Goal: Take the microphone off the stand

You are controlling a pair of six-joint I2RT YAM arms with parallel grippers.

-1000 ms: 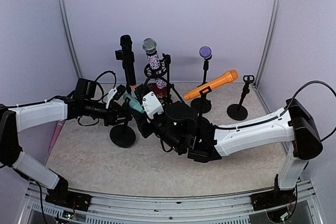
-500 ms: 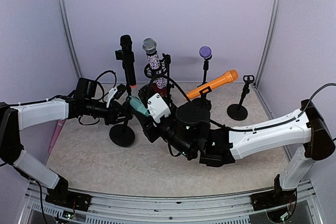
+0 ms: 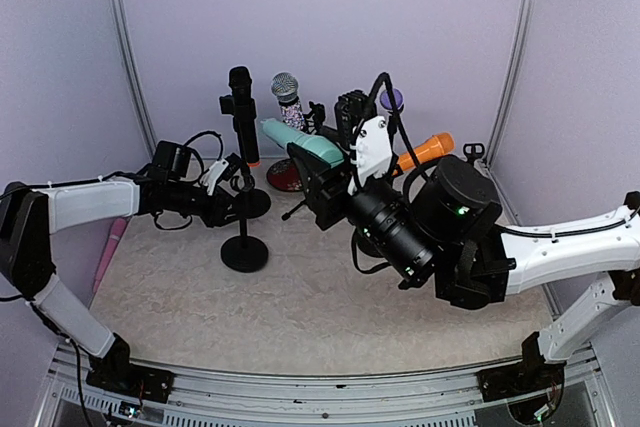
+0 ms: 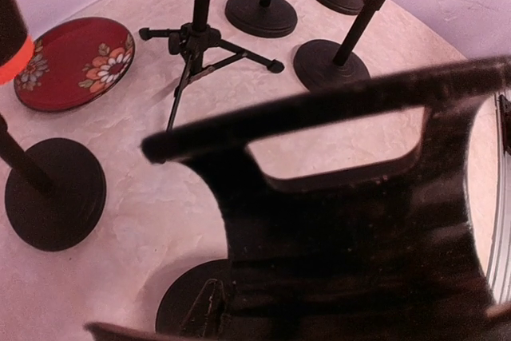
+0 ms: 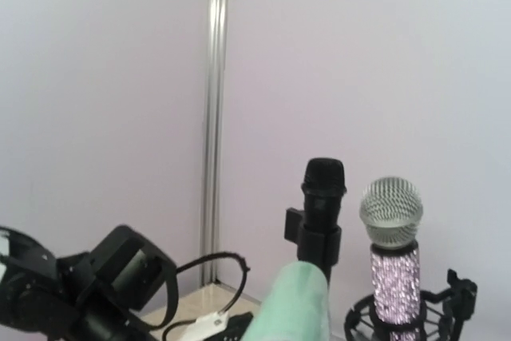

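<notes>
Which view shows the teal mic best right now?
Top external: the teal mic shows along its length, clear of the stand. Right wrist catches only its blurred tip; left wrist misses it.

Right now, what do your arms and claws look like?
Both arms have long white shells, the left arm and right arm, with chunky black round joints. Thin black cables loop along them. The left claw is black with white trim; the right claw is black beside a white bracket.
</notes>
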